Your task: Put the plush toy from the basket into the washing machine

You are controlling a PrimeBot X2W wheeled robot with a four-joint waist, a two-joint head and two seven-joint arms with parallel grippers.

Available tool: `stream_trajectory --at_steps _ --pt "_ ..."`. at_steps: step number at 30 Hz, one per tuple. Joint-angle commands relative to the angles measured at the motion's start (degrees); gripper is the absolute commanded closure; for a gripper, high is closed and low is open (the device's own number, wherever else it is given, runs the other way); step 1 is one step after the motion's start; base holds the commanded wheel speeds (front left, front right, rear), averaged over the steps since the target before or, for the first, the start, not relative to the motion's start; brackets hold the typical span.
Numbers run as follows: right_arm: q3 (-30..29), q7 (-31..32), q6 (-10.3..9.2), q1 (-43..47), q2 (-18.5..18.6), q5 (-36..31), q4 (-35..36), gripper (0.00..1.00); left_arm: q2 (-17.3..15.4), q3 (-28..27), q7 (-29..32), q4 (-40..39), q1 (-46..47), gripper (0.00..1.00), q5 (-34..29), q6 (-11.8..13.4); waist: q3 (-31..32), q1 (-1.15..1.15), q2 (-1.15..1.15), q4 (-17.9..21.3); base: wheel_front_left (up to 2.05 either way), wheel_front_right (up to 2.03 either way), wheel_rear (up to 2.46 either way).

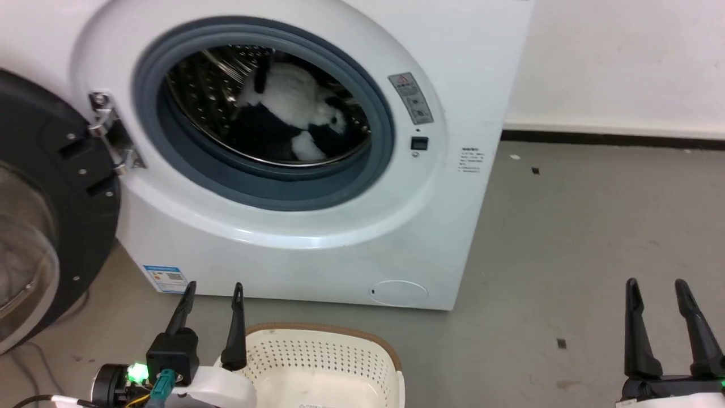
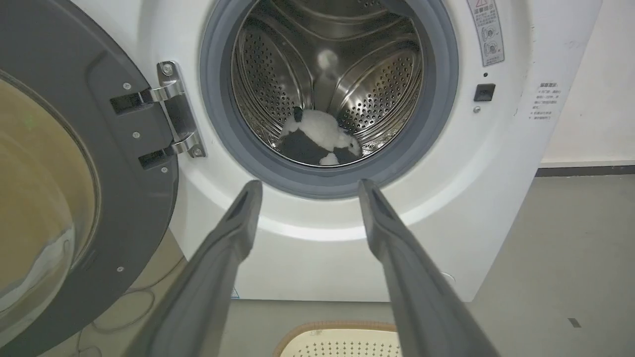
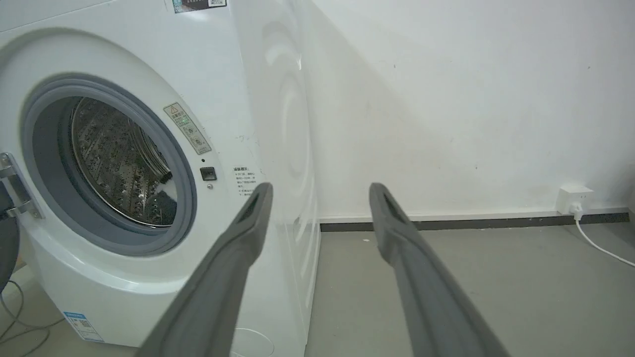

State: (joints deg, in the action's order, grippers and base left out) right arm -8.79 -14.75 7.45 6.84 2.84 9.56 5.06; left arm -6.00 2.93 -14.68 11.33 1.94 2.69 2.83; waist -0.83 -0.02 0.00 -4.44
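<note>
1 washing machine (image 1: pixel 464 85). 1 plush toy (image 1: pixel 294 107), inside washer drum. 1 door (image 1: pixel 51 187), at washer's left side. 1 basket (image 1: pixel 317 357), on floor just in front of washer. 2 grippers, 2 fingers ea.: left gripper (image 1: pixel 214 284), right gripper (image 1: pixel 655 281). 1 wall socket (image 3: pixel 573 196) w/ 1 cable (image 3: pixel 598 245), right of washer.

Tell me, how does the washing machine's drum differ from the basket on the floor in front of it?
The drum is shiny steel; the basket is cream plastic with a brown rim. The drum opens forward through the porthole, while the basket opens upward on the floor. The drum holds the plush toy; the basket's visible part holds none. Both have walls full of small holes.
</note>
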Motion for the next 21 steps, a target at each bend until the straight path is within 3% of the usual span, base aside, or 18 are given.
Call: stream_trajectory --at_steps 1,2,21 --pt "-0.01 -0.25 0.03 0.73 0.04 0.49 -0.25 0.0 0.19 -0.16 -0.32 0.16 -0.71 0.0 -0.03 -0.18 0.61 0.02 0.0 -0.78 0.0 0.0 0.0" --pt "-0.03 -0.01 0.0 0.01 0.0 0.0 -0.13 1.0 0.09 -0.15 0.0 0.17 -0.02 1.0 0.02 -0.07 0.37 0.02 0.0 -0.53 0.0 0.0 0.0" --pt "1.19 1.99 0.0 -0.96 0.0 -1.31 -0.77 1.0 0.4 -0.51 2.01 -1.36 -0.27 1.0 -0.34 -0.36 0.48 0.02 0.0 0.11 0.0 0.0 0.0"
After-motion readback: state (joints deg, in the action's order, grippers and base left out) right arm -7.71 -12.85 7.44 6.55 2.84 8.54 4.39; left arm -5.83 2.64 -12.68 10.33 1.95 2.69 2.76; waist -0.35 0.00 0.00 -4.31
